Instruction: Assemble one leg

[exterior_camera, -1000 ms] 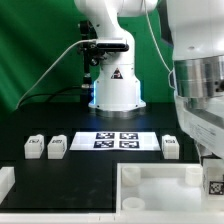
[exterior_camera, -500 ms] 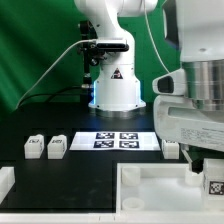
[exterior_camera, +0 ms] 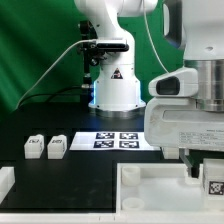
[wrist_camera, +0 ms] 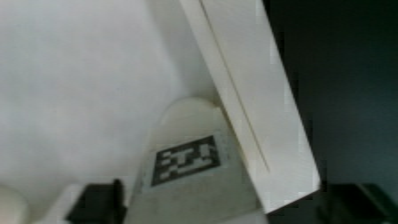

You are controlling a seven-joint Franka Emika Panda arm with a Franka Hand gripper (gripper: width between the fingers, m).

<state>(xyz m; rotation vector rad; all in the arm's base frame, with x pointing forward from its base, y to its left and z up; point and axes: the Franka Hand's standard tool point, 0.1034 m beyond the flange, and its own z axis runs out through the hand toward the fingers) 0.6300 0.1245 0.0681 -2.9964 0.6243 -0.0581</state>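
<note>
The gripper (exterior_camera: 193, 168) hangs low at about four o'clock in the exterior view. A leg (wrist_camera: 187, 150) sits between its fingers, maybe pinched. Two more legs (exterior_camera: 45, 147) wait at eight o'clock.

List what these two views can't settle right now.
- Tool state: in the exterior view only one finger shows below the hand; the wrist view shows only dark finger stubs at the frame edge.
- Third leg seen earlier by the marker board: now behind the arm.
- Tagged leg in the wrist view: blurred, contact unclear.
- Two legs: tags too small.
</note>
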